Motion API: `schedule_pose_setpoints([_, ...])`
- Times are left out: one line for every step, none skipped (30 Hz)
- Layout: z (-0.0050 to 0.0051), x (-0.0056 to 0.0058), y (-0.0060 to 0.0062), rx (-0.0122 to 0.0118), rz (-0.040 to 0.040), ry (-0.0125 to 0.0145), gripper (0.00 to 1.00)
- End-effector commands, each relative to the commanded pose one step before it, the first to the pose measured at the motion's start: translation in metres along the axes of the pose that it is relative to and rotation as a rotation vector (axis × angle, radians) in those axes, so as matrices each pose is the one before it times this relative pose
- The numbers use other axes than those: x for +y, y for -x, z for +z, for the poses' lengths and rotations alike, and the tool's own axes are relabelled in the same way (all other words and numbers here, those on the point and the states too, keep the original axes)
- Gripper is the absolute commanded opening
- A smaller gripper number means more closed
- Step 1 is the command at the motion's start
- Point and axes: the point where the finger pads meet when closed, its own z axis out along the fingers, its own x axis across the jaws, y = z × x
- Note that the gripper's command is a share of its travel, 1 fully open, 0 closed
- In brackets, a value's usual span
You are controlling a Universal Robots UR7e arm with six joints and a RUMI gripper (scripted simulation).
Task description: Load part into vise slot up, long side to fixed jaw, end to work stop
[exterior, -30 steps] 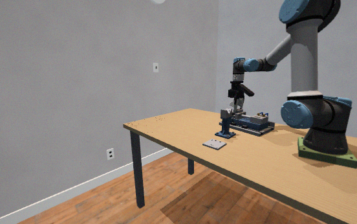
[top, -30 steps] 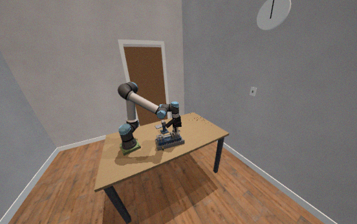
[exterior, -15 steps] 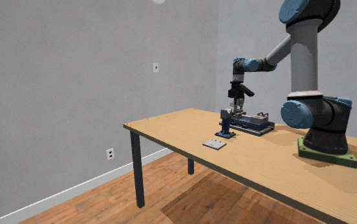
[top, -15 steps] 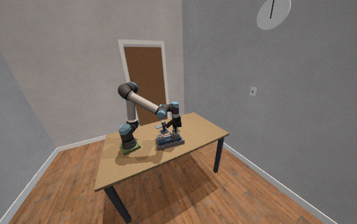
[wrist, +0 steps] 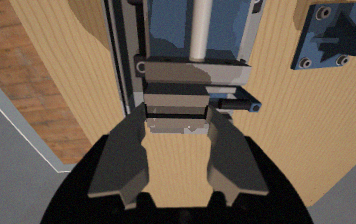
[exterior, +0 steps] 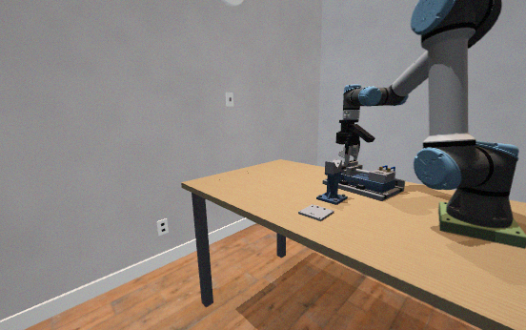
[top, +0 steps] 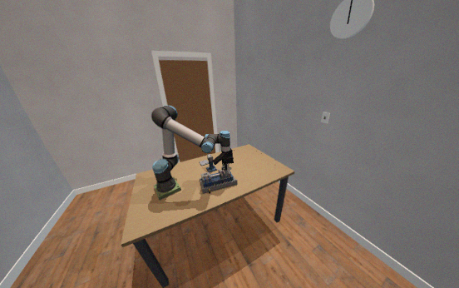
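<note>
My gripper (wrist: 175, 104) is shut on the grey part (wrist: 176, 122), one finger on each short end. It hangs over the blue vise (wrist: 195, 45) on the table. In the wrist view, the grey jaw (wrist: 192, 72) on the white cylinder rod (wrist: 200, 30) lies just beyond the part. The short dark work stop (wrist: 241, 105) sticks out next to my right finger. A dark line runs along the part's top. I cannot tell whether the part touches the bars. In the exterior view my gripper (exterior: 350, 156) stands upright over the vise (exterior: 372, 181).
The blue V-block (exterior: 333, 183) stands right beside the vise; it also shows at the top right of the wrist view (wrist: 325, 35). The bare infeed plate (exterior: 316, 212) lies nearer the table edge. The robot base (exterior: 476, 224) is to the right.
</note>
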Motion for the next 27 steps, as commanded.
schedule_pose_setpoints([-0.00058,0.00040,0.00017,-0.00059,0.00000,0.00148,0.00])
schedule_pose_setpoints([0.00000,0.00000,0.00000,0.00000,0.00000,0.00000,0.00])
schedule_pose_setpoints([0.00000,0.00000,0.00000,0.00000,0.00000,0.00000,0.00])
schedule_pose_setpoints([0.00000,0.00000,0.00000,0.00000,0.00000,0.00000,0.00])
schedule_pose_setpoints([0.00000,0.00000,0.00000,0.00000,0.00000,0.00000,0.00])
schedule_pose_setpoints([0.00000,0.00000,0.00000,0.00000,0.00000,0.00000,0.00])
schedule_pose_setpoints([0.00000,0.00000,0.00000,0.00000,0.00000,0.00000,0.00])
schedule_pose_setpoints([0.00000,0.00000,0.00000,0.00000,0.00000,0.00000,0.00])
schedule_pose_setpoints([0.00000,0.00000,0.00000,0.00000,0.00000,0.00000,0.00])
schedule_pose_setpoints([0.00000,0.00000,0.00000,0.00000,0.00000,0.00000,0.00])
schedule_pose_setpoints([0.00000,0.00000,0.00000,0.00000,0.00000,0.00000,0.00])
schedule_pose_setpoints([0.00000,0.00000,0.00000,0.00000,0.00000,0.00000,0.00])
schedule_pose_setpoints([0.00000,0.00000,0.00000,0.00000,0.00000,0.00000,0.00])
schedule_pose_setpoints([0.00000,0.00000,0.00000,0.00000,0.00000,0.00000,0.00])
schedule_pose_setpoints([0.00000,0.00000,0.00000,0.00000,0.00000,0.00000,0.00])
schedule_pose_setpoints([0.00000,0.00000,0.00000,0.00000,0.00000,0.00000,0.00])
schedule_pose_setpoints([0.00000,0.00000,0.00000,0.00000,0.00000,0.00000,0.47])
schedule_pose_setpoints([0.00000,0.00000,0.00000,0.00000,0.00000,0.00000,0.47])
schedule_pose_setpoints([0.00000,0.00000,0.00000,0.00000,0.00000,0.00000,0.47])
schedule_pose_setpoints([0.00000,0.00000,0.00000,0.00000,0.00000,0.00000,0.47])
schedule_pose_setpoints([0.00000,0.00000,0.00000,0.00000,0.00000,0.00000,0.47])
schedule_pose_setpoints([0.00000,0.00000,0.00000,0.00000,0.00000,0.00000,0.47])
schedule_pose_setpoints([0.00000,0.00000,0.00000,0.00000,0.00000,0.00000,0.47])
schedule_pose_setpoints([0.00000,0.00000,0.00000,0.00000,0.00000,0.00000,0.47])
schedule_pose_setpoints([0.00000,0.00000,0.00000,0.00000,0.00000,0.00000,0.47])
schedule_pose_setpoints([0.00000,0.00000,0.00000,0.00000,0.00000,0.00000,0.47])
schedule_pose_setpoints([0.00000,0.00000,0.00000,0.00000,0.00000,0.00000,0.47])
